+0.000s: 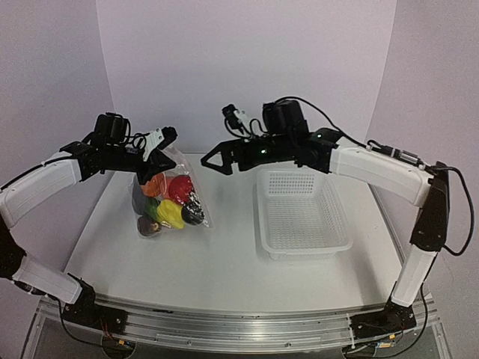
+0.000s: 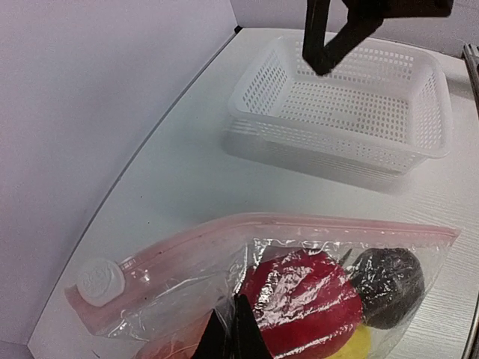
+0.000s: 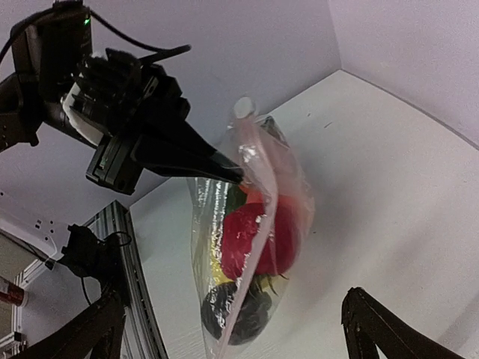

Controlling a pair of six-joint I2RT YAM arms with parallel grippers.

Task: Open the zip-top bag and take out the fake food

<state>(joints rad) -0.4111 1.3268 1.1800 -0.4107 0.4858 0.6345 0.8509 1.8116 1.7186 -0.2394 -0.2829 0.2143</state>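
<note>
The clear zip-top bag (image 1: pixel 168 196) hangs from its top with its bottom on the table. It holds the fake food: red (image 1: pixel 178 187), yellow (image 1: pixel 171 215), black (image 1: pixel 192 215), orange (image 1: pixel 155 185) and dark purple (image 1: pixel 148 226) pieces. My left gripper (image 1: pixel 155 161) is shut on the bag's plastic just below the pink zip strip (image 2: pixel 299 224); its fingertips (image 2: pixel 241 329) pinch the film next to the red piece (image 2: pixel 307 299). My right gripper (image 1: pixel 213 163) is open and empty, in the air just right of the bag's top. In the right wrist view the bag (image 3: pixel 251 247) hangs between its spread fingers (image 3: pixel 374 325).
A white mesh basket (image 1: pixel 340 238) stands on the right half of the table and shows in the left wrist view (image 2: pixel 254 112). A flat white wall rises behind. A metal rail (image 1: pixel 224 321) runs along the table's near edge.
</note>
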